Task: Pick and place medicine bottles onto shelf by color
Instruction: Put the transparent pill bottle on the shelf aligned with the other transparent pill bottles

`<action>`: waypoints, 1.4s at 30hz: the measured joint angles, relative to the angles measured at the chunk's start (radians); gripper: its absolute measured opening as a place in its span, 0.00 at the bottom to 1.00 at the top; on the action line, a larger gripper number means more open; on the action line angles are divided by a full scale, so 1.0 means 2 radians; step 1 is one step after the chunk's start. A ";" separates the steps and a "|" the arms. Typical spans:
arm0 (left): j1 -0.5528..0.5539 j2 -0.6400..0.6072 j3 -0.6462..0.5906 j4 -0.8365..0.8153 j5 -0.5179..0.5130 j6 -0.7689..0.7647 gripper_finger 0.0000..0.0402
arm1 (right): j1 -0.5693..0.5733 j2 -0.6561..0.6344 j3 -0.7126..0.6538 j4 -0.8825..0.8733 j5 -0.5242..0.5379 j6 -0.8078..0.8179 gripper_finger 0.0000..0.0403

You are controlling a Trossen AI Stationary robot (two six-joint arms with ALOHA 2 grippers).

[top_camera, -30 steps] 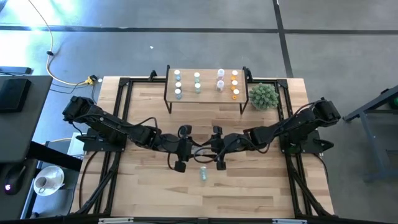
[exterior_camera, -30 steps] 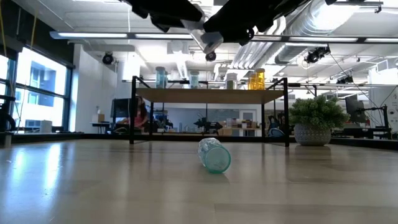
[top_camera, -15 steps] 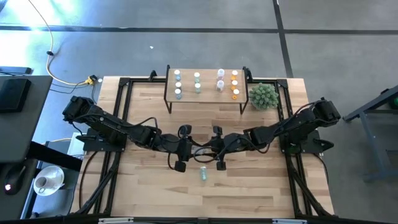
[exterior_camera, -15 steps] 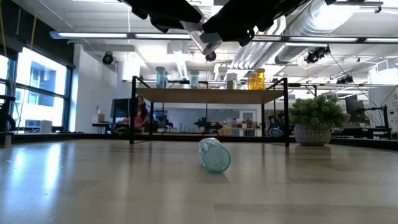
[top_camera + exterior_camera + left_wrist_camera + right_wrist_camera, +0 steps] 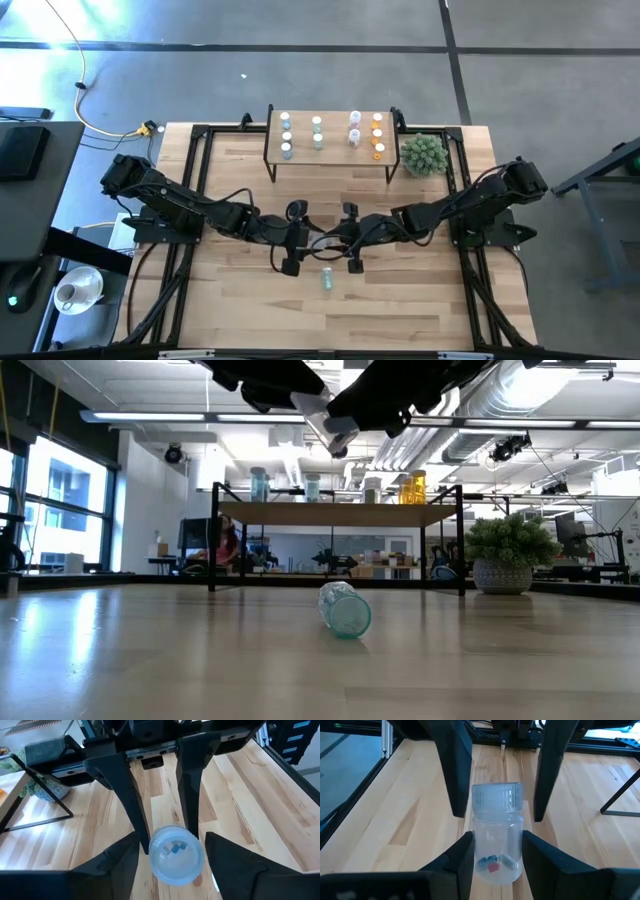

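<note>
A clear bottle [image 5: 497,837] with a white cap is held high above the table's middle, between my two grippers, which face each other. It also shows in the high view [image 5: 322,244] and the low view [image 5: 330,422]. My right gripper [image 5: 496,857] is shut on it. My left gripper [image 5: 173,865] is open, one finger on either side of the bottle's round end [image 5: 176,854], with a narrow gap on each side. A green bottle [image 5: 346,610] lies on its side on the table below, also seen in the high view [image 5: 326,281]. The shelf [image 5: 330,150] stands at the far edge. My right gripper pinches the clear bottle's body [image 5: 479,851] between its two fingers, near the bottom end where the pills lie. The fingers come from the table's right and lie along the bottle. The cap [image 5: 497,797] points away toward the left arm. The bottle is lifted clear of the table.
On the shelf, bottles stand in columns: blue [image 5: 286,135], green [image 5: 317,133], white [image 5: 354,130], orange [image 5: 377,135]. A spiky green plant [image 5: 424,153] stands right of the shelf. Black frame rails run along the table's left and right sides.
</note>
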 joint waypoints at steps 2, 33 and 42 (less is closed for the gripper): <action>0.000 -0.002 0.000 -0.001 0.000 0.000 0.56 | 0.000 0.000 0.000 0.000 0.000 0.000 0.32; -0.001 -0.199 -0.018 -0.150 0.002 0.012 0.56 | 0.001 -0.191 0.000 -0.030 0.192 -0.061 0.32; 0.005 -0.202 -0.107 -0.086 0.004 0.003 0.54 | -0.004 -0.244 0.000 -0.097 0.263 -0.058 0.32</action>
